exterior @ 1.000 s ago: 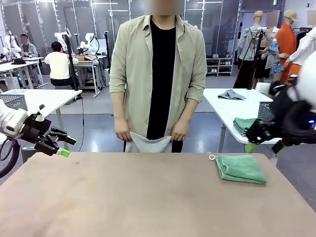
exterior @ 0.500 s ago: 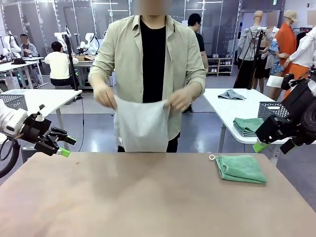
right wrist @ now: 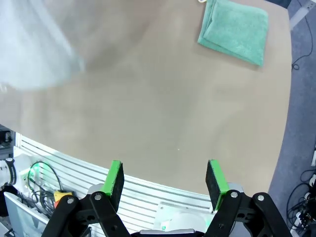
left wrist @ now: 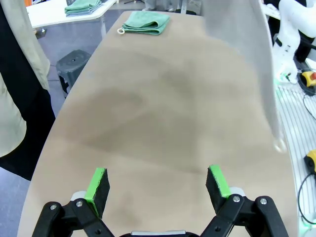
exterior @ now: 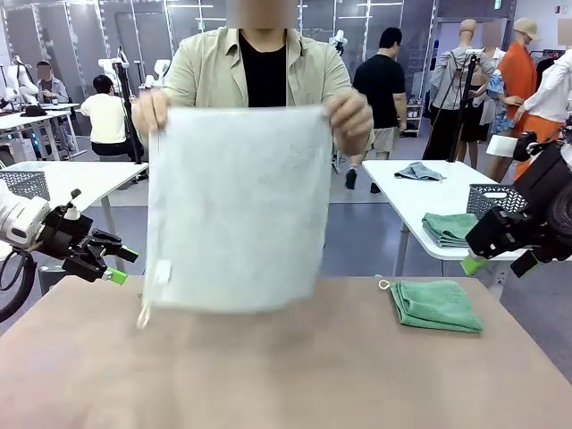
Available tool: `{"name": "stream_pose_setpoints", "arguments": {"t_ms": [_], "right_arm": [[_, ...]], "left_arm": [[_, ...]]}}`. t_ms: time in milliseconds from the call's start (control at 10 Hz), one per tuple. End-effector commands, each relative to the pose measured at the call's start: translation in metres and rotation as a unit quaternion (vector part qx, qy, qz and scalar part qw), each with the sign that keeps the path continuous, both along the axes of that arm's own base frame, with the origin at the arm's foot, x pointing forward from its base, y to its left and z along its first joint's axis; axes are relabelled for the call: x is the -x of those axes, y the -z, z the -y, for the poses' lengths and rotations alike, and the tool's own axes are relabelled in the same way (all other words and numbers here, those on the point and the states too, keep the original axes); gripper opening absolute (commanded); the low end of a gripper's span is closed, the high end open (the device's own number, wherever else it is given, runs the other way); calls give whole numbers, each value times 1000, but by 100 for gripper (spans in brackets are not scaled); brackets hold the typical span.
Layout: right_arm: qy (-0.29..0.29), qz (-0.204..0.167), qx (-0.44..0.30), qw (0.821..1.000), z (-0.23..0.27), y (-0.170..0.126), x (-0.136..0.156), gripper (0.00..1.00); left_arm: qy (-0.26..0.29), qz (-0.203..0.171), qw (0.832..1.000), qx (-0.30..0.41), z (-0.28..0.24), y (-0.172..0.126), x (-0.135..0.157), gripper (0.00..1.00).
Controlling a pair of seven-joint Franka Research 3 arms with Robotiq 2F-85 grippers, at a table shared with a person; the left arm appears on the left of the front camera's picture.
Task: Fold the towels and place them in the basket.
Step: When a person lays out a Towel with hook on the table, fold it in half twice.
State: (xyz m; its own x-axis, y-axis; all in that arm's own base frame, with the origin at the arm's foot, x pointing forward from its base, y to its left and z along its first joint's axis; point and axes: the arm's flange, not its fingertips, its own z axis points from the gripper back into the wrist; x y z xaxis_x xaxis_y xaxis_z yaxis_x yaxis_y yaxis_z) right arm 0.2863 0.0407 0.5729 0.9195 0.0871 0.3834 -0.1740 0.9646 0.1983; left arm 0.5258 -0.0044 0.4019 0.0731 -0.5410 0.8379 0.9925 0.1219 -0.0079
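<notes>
Across the table a person holds the cream-white towel (exterior: 237, 210) by its top corners, spread flat and hanging with its bottom edge near the tabletop. It appears blurred in the left wrist view (left wrist: 247, 39) and the right wrist view (right wrist: 34, 44). The mint green towel (exterior: 435, 306) lies folded at the table's far right, its white loop toward the far edge (left wrist: 146, 22) (right wrist: 236, 30). My left gripper (exterior: 121, 265) (left wrist: 158, 182) hovers open off the left edge. My right gripper (exterior: 474, 259) (right wrist: 166, 177) hovers open off the right edge, holding nothing. Mesh baskets are in view on the neighbouring white tables.
The brown tabletop (exterior: 286, 375) is bare in front of the hanging towel. Neighbouring white tables hold mesh baskets (exterior: 22, 183) (exterior: 487, 198) and folded green cloths (exterior: 447, 228). Other people stand and sit farther back.
The person raised the white towel from below the table's far edge and spread it wide at chest height. My right arm shifted slightly right. My left arm stayed still.
</notes>
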Motion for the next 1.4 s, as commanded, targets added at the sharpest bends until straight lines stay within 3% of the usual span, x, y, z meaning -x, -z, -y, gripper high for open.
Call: {"name": "stream_pose_setpoints", "arguments": {"t_ms": [0,1000,1100,1300], "right_arm": [[-3,0,-5,1000,-1,0,1,84],[0,0,0,1000,0,0,0,84],[-27,9,21,999,-5,-1,-1,84],[-115,23,85,989,-31,-12,-7,84]], "left_arm": [[0,-4,1000,-3,0,-1,1,100],[0,-4,1000,-3,0,-1,1,100],[0,0,1000,0,0,0,0,100],[-1,18,998,-58,19,-27,8,100]]}}
